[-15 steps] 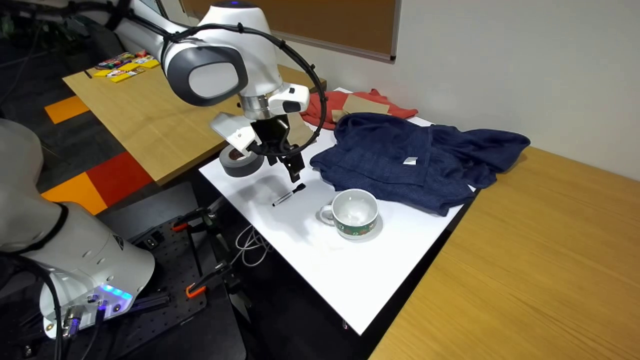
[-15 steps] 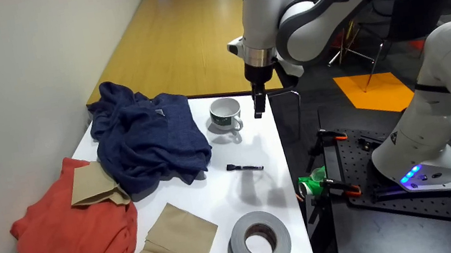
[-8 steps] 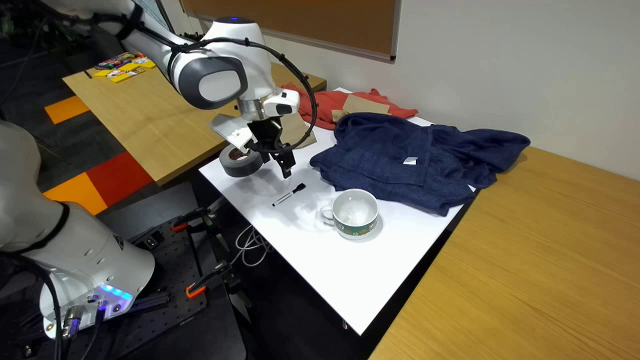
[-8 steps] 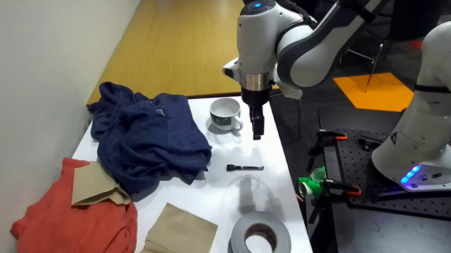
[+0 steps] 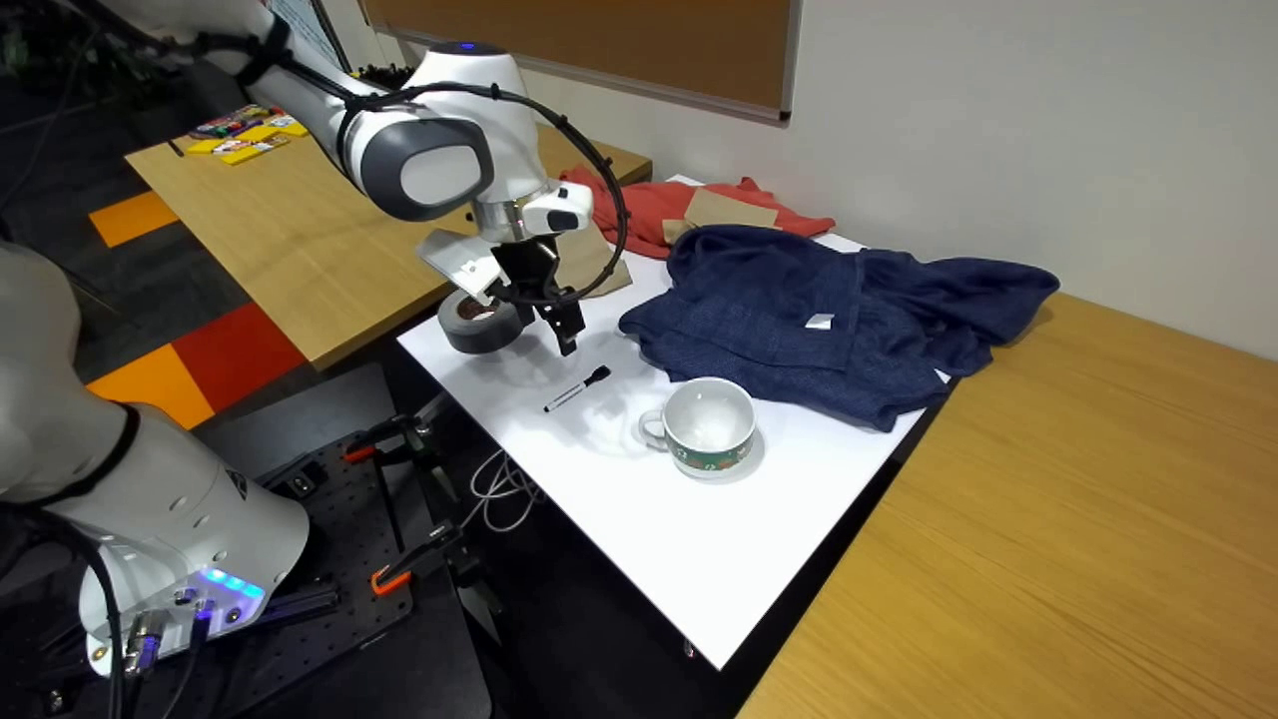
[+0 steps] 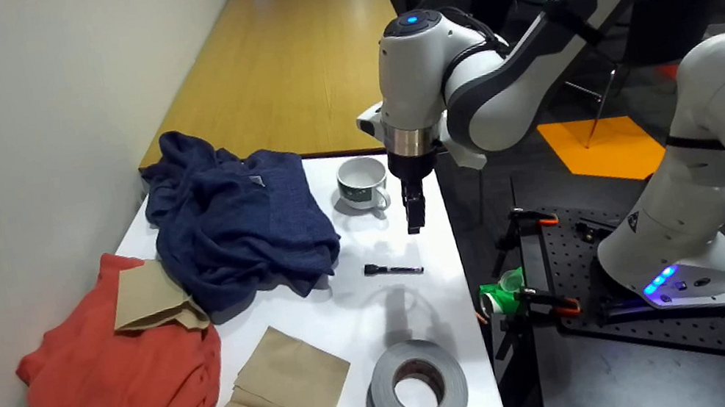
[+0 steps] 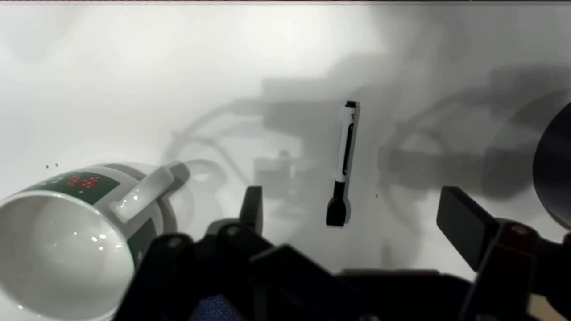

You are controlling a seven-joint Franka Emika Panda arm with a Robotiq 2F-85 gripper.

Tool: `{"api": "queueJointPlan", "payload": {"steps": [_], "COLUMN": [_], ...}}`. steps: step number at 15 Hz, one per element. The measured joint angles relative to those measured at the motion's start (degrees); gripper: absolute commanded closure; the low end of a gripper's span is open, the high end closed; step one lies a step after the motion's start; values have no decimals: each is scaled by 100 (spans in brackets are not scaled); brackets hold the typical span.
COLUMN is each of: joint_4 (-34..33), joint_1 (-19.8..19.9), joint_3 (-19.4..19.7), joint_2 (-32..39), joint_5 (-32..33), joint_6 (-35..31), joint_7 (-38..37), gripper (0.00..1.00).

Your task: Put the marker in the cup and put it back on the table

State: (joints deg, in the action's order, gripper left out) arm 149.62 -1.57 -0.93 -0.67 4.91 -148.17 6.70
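Observation:
The marker (image 7: 344, 156) lies flat on the white table (image 5: 699, 579), with a white barrel and a black, wide end. It also shows in both exterior views (image 5: 577, 389) (image 6: 393, 270). The white cup (image 5: 711, 424) with a green patterned band stands upright beside it, handle towards the marker; it looks empty. The cup shows at the lower left of the wrist view (image 7: 67, 254) and in an exterior view (image 6: 362, 182). My gripper (image 7: 350, 207) is open and empty, above the table and apart from it. In the wrist view the marker's black end lies between the fingertips.
A grey tape roll (image 6: 420, 395) stands near the table edge. A navy cloth (image 6: 247, 224), a red cloth (image 6: 135, 393) and brown paper (image 6: 271, 406) lie along the wall side. A wooden tabletop (image 5: 1078, 499) adjoins the white table.
My gripper has come down and moved away from the cup side towards the marker and tape side, slowing in the last half second. Marker and cup have not moved.

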Motion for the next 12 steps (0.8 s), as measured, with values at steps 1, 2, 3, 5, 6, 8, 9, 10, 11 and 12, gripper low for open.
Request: {"api": "queueJointPlan", "payload": {"steps": [1, 2, 3, 5, 6, 8, 9, 10, 11, 12], "joint_4": [0, 0, 0, 7, 9, 11, 11, 11, 11, 9], "joint_1": [3, 3, 0, -13, -28, -57, -64, -71, -74, -77], "joint_3": [1, 1, -1, -6, -9, -19, -24, -25, -25, -25], "joint_2": [2, 15, 49, 205, 323, 583, 704, 830, 943, 1053], "joint_5": [26, 54, 76, 145, 166, 165, 162, 162, 162, 162], "joint_6": [0, -6, -53, -339, -525, -849, -965, -1075, -1166, -1249], "joint_7": [0, -7, -26, -108, -167, -200, -224, -254, -270, -281], "gripper": [0, 0, 0, 0, 0, 0, 0, 0, 0, 0]}}
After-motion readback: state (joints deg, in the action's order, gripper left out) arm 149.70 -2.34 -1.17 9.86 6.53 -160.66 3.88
